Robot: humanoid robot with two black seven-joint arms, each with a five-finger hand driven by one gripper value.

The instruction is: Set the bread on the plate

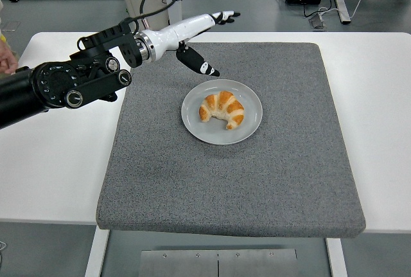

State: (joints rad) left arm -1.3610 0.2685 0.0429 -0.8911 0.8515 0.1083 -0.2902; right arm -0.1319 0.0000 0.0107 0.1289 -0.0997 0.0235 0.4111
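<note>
Left hand [200, 39], white-shelled with black fingertips, hangs over the far left part of the dark grey felt mat [282, 180], its fingers spread wide and holding nothing: the long fingers point mostly to the right while the thumb angles down and right toward the plate. Right of and nearer than that hand, clear of it, lies the golden-brown crescent croissant [222, 109], resting inside the round pale grey plate [192, 126] near the mat's middle, its long axis running roughly left to right with the horns curling toward the near side. By the look of it the placing is done, so the move in question is a withdrawal up and left, away from the plate. Open mat lies all around the plate, and bare white table [379, 97] flanks the mat on both sides. No right arm shows.
</note>
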